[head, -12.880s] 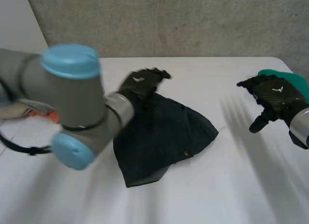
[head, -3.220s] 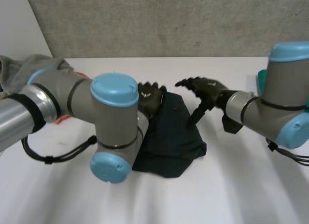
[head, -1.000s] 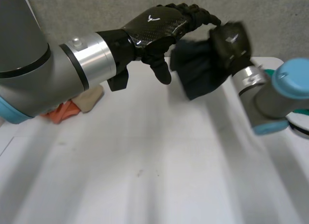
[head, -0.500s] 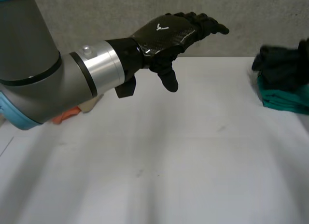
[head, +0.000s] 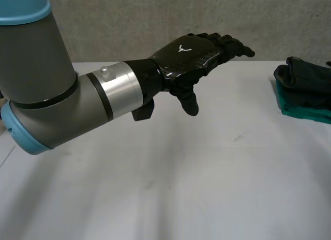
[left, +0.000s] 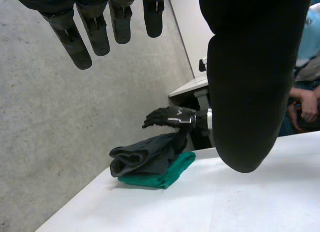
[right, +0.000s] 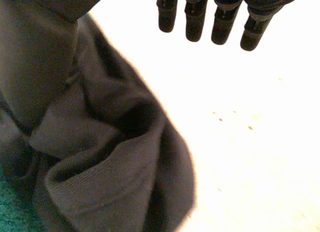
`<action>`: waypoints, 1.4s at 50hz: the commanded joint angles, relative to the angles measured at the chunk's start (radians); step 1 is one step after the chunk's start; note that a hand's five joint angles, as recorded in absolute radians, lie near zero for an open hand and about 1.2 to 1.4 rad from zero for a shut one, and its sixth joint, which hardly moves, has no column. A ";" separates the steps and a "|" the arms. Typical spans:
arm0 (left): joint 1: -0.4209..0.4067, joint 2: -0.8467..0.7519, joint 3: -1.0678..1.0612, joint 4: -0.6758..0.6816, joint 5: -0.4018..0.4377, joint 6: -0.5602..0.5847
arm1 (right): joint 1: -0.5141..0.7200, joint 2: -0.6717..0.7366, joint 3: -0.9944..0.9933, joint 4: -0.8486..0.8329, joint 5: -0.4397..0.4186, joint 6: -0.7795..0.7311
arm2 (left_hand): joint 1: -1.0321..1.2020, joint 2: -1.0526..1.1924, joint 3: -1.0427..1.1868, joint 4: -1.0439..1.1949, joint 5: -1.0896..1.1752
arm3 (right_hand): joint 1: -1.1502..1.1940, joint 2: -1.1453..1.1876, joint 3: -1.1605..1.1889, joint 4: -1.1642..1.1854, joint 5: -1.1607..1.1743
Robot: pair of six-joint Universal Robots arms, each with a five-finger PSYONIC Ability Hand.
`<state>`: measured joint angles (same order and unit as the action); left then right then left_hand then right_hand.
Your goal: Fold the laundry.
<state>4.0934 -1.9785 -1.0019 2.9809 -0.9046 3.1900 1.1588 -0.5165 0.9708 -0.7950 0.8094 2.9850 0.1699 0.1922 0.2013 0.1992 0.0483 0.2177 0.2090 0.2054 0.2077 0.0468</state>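
White desk [head: 207,188]: dark garment [head: 305,74] now stacked on green garment [head: 302,109], that piece done; left hand [head: 191,54] and right hand [left: 170,117] empty, fingers straight.

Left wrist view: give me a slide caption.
Open right hand over the dark garment stacked on a green garment.

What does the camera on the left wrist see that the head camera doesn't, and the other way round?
Extra in the left wrist view: the right hand, fingers straight, just above the dark garment, and a person's hand beyond the table.

Extra in the head view: the left arm, with its grey joint and light-blue cap.

In both: the open left hand held above the white table, and the dark garment lying on top of the green garment.
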 commanded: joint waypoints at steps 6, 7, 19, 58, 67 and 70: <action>-0.033 0.016 0.003 0.001 0.001 0.001 | -0.155 -0.348 0.200 0.509 0.095 -0.202 | 0.029 0.007 -0.003 0.000 -0.024 | -0.043 -0.034 -0.031 -0.033 -0.047; -0.033 0.021 0.003 0.001 0.001 0.001 | -0.163 -0.367 0.195 0.552 0.123 -0.251 | 0.029 0.007 -0.003 0.000 -0.024 | -0.043 -0.034 -0.031 -0.033 -0.047; -0.012 0.110 0.019 0.078 -0.198 -0.002 | 0.114 -0.621 0.181 0.481 0.462 -0.430 | 0.032 0.010 0.000 0.003 -0.021 | -0.043 -0.034 -0.031 -0.033 -0.047; 0.650 -0.573 0.229 0.400 -0.476 0.762 | 0.636 -0.772 0.875 0.315 0.301 -0.347 | 1.226 1.204 1.195 1.197 1.173 | -0.043 -0.034 -0.031 -0.033 -0.047; 0.520 -0.200 0.010 0.570 -0.494 0.561 | 0.636 -0.790 0.875 0.315 0.303 -0.345 | 1.226 1.204 1.195 1.197 1.173 | -0.043 -0.034 -0.031 -0.033 -0.047; 0.438 -0.093 -0.032 0.570 -0.493 0.455 | 0.633 -0.809 0.870 0.313 0.306 -0.342 | 1.226 1.204 1.195 1.197 1.173 | -0.043 -0.034 -0.031 -0.033 -0.047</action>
<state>4.6473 -2.2774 -0.9340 3.5075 -1.3960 3.8111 1.7944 -1.3005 1.8452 -0.4805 1.1118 2.6390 1.1376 1.1851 1.1603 1.1941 0.9779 0.2158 0.2061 0.2005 0.1984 0.0467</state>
